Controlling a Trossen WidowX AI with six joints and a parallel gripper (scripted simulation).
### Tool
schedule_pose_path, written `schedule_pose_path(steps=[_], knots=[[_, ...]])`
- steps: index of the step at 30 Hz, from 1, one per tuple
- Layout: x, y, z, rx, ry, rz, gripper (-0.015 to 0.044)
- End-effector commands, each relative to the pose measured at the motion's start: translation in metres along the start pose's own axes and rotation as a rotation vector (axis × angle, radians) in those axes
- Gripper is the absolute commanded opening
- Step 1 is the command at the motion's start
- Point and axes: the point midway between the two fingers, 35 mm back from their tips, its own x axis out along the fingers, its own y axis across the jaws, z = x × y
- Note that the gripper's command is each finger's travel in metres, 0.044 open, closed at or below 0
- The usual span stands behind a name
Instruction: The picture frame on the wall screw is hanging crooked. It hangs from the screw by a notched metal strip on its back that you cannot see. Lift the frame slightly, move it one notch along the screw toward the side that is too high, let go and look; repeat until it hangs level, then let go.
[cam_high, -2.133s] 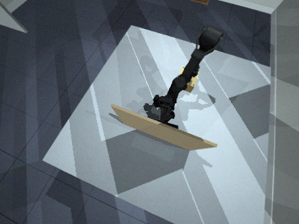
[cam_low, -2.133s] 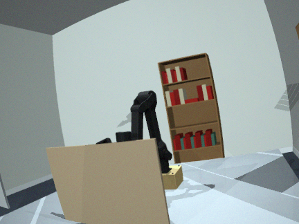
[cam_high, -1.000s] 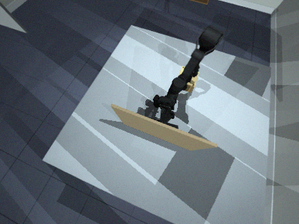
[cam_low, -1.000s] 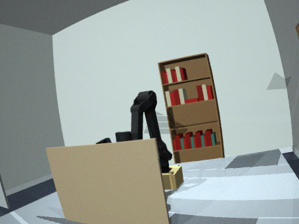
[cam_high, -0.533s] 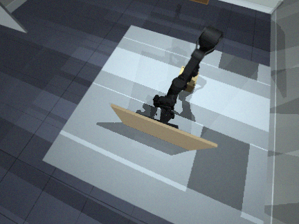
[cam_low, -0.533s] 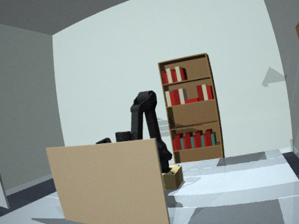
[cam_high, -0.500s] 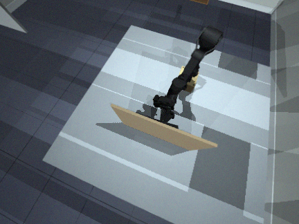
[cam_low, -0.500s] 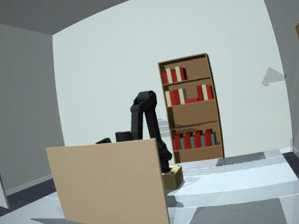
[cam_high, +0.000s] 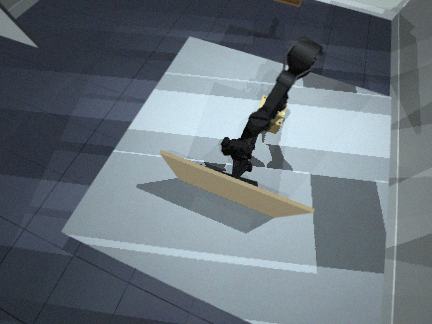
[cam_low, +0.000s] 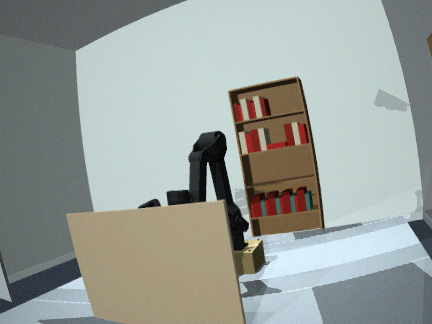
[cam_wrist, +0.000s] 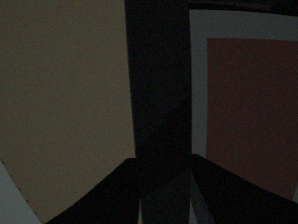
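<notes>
Up close at the wrist, the gripper (cam_high: 243, 172) (cam_wrist: 162, 165) is drawn in to a narrow opening, clamped on the black side bar of the picture frame (cam_high: 252, 183) (cam_wrist: 160, 75)! That frame, red picture and grey border, sits on the arm's side of the upright tan panel (cam_high: 225, 192) (cam_low: 155, 260) (cam_wrist: 60, 90). Beyond rises the black arm (cam_high: 270, 107) (cam_low: 197, 175), then a bookcase (cam_low: 313, 160) against the pale wall (cam_low: 165, 90).

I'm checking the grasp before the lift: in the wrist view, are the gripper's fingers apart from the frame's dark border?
No, the fingers meet the dark border on both sides.
</notes>
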Motion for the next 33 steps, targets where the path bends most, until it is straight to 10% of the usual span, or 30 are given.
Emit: schedule_pose_path(steps=[1, 33], knots=[[0.0005, 0.0008, 0.0001, -0.005, -0.001, 0.002, 0.0000], [0.0001, 0.0092, -0.0001, -0.005, -0.001, 0.002, 0.0000]])
